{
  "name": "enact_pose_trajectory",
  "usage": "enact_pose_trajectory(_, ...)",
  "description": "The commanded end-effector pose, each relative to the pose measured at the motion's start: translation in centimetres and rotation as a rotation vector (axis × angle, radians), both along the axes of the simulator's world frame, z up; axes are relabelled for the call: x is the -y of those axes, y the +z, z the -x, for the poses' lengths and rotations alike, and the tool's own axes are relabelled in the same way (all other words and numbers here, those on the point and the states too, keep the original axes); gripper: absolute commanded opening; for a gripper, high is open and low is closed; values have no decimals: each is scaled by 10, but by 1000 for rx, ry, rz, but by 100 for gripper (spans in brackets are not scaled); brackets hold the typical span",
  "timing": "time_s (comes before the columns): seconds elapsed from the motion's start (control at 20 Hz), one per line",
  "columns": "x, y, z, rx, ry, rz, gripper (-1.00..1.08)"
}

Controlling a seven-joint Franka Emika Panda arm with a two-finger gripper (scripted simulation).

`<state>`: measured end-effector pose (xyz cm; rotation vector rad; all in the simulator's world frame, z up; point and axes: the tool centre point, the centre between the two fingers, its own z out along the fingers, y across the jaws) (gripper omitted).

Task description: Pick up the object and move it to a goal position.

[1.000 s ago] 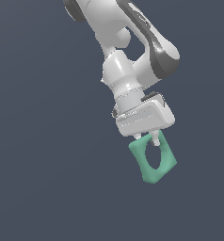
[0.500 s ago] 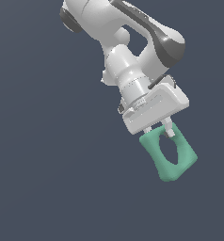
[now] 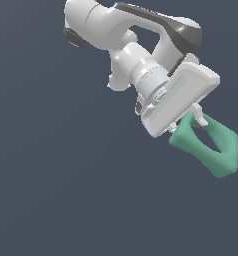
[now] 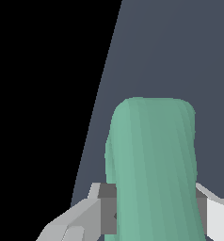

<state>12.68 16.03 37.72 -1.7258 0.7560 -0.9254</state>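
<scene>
Teal-green matte object (image 3: 207,145), chunky loop with hole through middle, held aloft. White glossy arm (image 3: 136,55) above. Pincer (image 3: 195,119) clamped on loop's upper end; loop extends toward four o'clock from it.

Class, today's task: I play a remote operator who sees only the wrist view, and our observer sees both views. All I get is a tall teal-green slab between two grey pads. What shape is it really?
Observer: In the exterior view the teal-green loop piece is a chunky closed ring with a hole through it.
Operator: Where on it does the gripper hold?
Observer: The gripper clamps one end of the loop; the rest hangs out toward the exterior view's right.
Operator: Is it resting on anything?
Observer: No surface shows under it; only plain dark background surrounds it.
</scene>
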Motion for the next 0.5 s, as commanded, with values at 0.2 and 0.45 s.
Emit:
enact_pose_trajectory(0.2, -14, 26, 6, 85, 12, -41, -100)
enact_pose_trajectory(0.45, -20, 36, 10, 120, 19, -57, -100)
